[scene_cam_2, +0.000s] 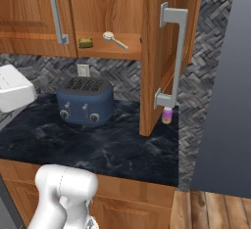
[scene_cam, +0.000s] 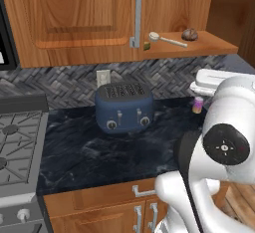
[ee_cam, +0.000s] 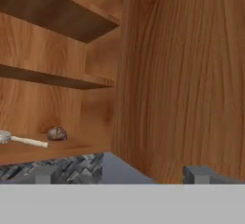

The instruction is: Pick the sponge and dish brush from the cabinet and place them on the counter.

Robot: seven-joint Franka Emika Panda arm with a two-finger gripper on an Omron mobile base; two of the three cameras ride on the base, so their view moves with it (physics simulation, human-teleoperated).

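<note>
The dish brush [scene_cam: 167, 39] lies flat on the bottom shelf of the open cabinet [scene_cam: 74, 23], its round head toward the sponge [scene_cam_2: 86, 42] and its handle running toward the brown lump [scene_cam: 190, 34]. Below, a blue toaster [scene_cam: 124, 107] and a small purple jar [scene_cam: 198, 104] stand on the dark marbled counter [scene_cam: 99, 152], beside the stove [scene_cam: 17, 142]. The gripper [ee_cam: 119, 176], level, faces the shelf with jaws wide and empty.

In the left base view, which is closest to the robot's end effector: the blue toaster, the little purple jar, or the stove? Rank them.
1. Purple jar, right side, beside the open end effector.
2. Blue toaster, centre.
3. Stove, far left.
</note>
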